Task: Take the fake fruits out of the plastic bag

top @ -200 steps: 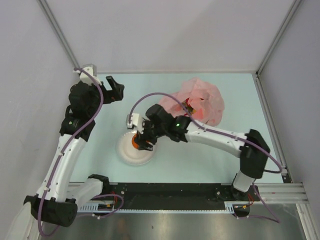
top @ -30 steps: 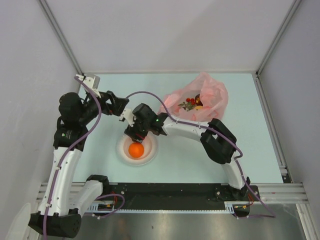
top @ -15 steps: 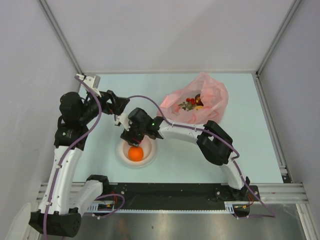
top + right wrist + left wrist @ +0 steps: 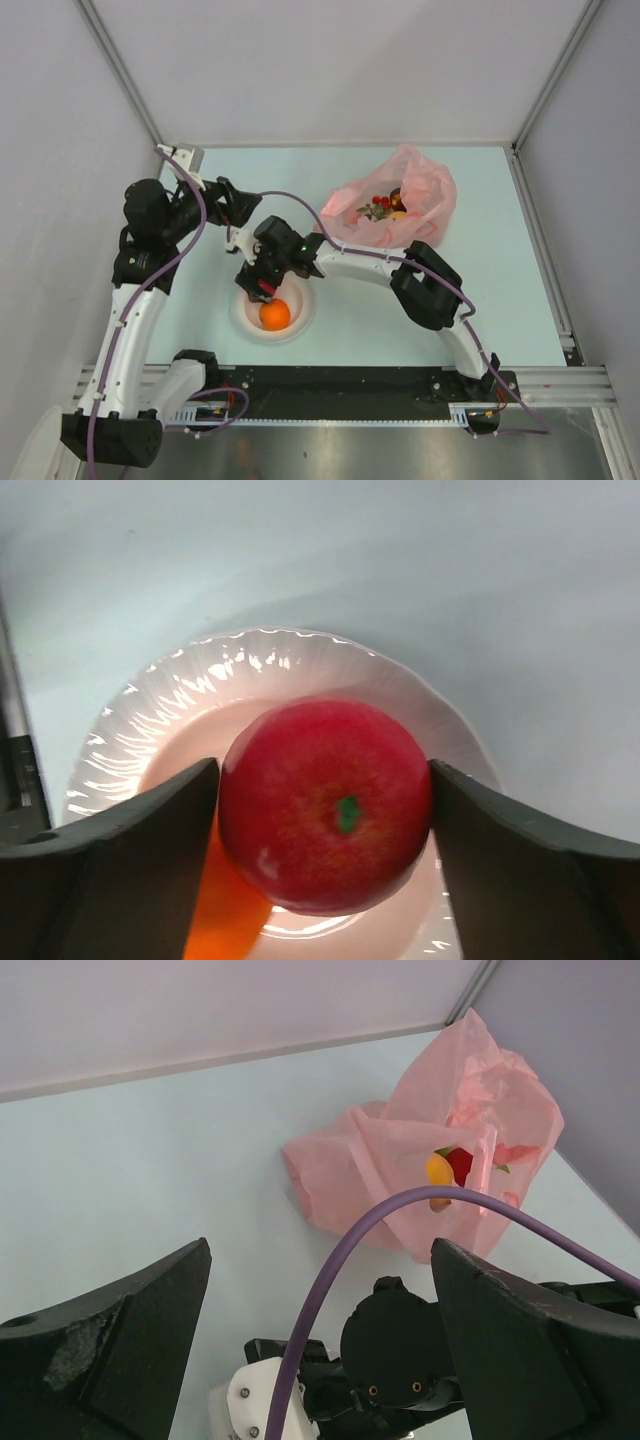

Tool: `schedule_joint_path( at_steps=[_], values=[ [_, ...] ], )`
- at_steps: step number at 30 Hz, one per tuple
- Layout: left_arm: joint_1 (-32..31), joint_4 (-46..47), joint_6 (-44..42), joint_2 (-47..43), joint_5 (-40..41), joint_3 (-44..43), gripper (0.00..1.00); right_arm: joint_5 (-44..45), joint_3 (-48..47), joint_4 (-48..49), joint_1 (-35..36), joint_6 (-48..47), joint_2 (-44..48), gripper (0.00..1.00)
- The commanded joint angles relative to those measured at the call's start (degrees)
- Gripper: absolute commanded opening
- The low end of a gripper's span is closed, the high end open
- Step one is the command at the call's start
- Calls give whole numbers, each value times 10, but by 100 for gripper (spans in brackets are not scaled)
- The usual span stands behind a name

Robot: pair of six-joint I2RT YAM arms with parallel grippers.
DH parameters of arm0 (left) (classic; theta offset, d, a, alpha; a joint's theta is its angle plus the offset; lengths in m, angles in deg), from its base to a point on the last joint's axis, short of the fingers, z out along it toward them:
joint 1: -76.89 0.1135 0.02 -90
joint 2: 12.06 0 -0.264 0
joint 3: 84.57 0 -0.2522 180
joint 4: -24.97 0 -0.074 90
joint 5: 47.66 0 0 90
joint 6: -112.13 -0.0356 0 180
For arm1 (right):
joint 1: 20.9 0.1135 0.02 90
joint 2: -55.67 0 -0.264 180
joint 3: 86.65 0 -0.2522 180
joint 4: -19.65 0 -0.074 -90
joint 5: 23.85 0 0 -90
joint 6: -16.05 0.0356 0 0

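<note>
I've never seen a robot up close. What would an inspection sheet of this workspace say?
Surface: pale table.
Job's things: pink bag far right, open, fruits inside; orange ball on white plate; red apple over the plate.
Clutter: nothing seen.
Hands: right hand opening to release red apple; left hand open, empty.
Cables: purple cables, looping above the table.
Surroundings: plain grey walls.

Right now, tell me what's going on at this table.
The right gripper is opening to release a red apple onto the white plate, where an orange ball lies. The left gripper is open, holds nothing and hangs above the table behind the plate. The pink plastic bag lies at the far right, with red berries and a yellow-orange fruit inside.
</note>
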State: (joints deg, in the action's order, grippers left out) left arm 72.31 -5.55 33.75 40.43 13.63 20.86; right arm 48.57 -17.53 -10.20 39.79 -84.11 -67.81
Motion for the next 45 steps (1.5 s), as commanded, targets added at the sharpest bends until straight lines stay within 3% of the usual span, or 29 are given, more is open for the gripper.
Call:
schedule_joint_path(
  at_steps=[1, 9, 18, 22, 26, 32, 38, 41, 44, 45],
  values=[
    [4, 28, 10, 4, -8, -22, 97, -64, -20, -18, 12, 30, -14, 99],
    [4, 31, 10, 16, 7, -40, 97, -123, -61, -49, -10, 32, 39, 100],
    [4, 3, -18, 88, 28, -148, 98, -117, -13, -120, -50, -63, 239, 100],
    [-2, 9, -26, 102, -13, -131, 99, -62, 21, -89, -109, -20, 349, 98],
    [-37, 5, -55, 111, -91, -127, 100, 10, 79, -43, -211, 41, 444, 89],
    [-134, -45, -128, 156, -103, -146, 100, 62, 148, -65, -346, 55, 437, 69],
    [-234, -45, -157, 237, -91, -163, 100, 76, 149, -61, -387, 52, 345, 59],
    [-285, -43, -162, 284, -24, -171, 99, 108, 148, -62, -395, 59, 301, 56],
    [-310, -43, -137, 325, 65, -186, 80, 126, 162, -91, -416, 85, 304, 54],
    [-311, -40, -120, 327, 73, -186, 38, 127, 178, -104, -419, 85, 313, 54]
  ],
)
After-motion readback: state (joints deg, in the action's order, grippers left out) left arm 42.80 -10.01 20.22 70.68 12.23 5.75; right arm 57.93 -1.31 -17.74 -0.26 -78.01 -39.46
